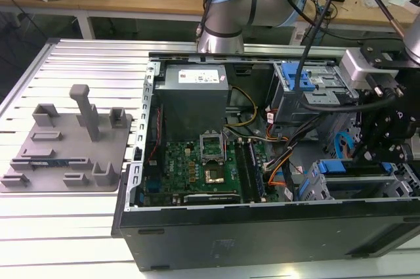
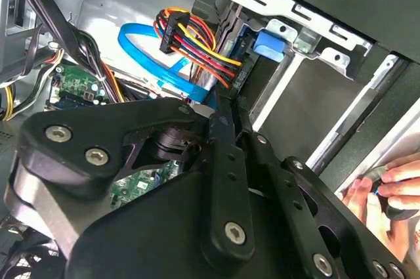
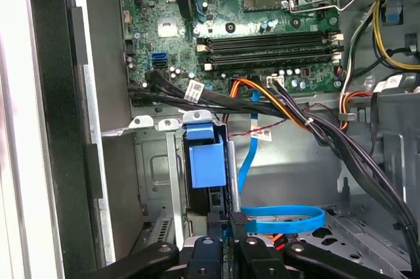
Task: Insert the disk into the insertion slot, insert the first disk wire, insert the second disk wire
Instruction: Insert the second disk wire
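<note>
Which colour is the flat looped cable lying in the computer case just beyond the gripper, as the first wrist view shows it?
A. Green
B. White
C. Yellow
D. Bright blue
D. In the first wrist view the flat looped cable is bright blue and curls across the grey case floor just past the gripper; the second wrist view shows the same blue loop.

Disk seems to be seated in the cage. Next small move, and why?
Probably open the gripper to let go of the cable plug, then back away. In the first wrist view the disk sits with its blue frame between the walls of the grey slot, and the gripper is right behind it, so it looks seated. Go slowly: the blue cable loops close beside the gripper.
</note>
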Controlling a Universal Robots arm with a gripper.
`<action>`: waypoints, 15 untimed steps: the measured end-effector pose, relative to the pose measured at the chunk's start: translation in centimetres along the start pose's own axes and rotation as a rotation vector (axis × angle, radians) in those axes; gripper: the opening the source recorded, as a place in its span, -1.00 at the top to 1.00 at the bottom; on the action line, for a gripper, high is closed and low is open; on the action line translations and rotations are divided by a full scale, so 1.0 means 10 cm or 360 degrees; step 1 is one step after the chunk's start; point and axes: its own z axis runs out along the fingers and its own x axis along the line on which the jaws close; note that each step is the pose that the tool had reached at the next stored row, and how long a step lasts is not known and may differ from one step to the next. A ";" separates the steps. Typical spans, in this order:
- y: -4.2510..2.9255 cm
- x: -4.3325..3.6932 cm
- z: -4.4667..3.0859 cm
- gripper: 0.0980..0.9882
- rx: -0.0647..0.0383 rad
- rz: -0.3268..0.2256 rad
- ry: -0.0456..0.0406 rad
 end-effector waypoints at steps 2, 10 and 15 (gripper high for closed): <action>0.001 -0.001 0.009 0.83 -0.0001 -0.0002 -0.0004; -0.007 -0.113 -0.491 0.87 0.0001 -0.0003 0.0016; -0.007 -0.135 -0.573 0.98 0.0002 -0.0003 0.0023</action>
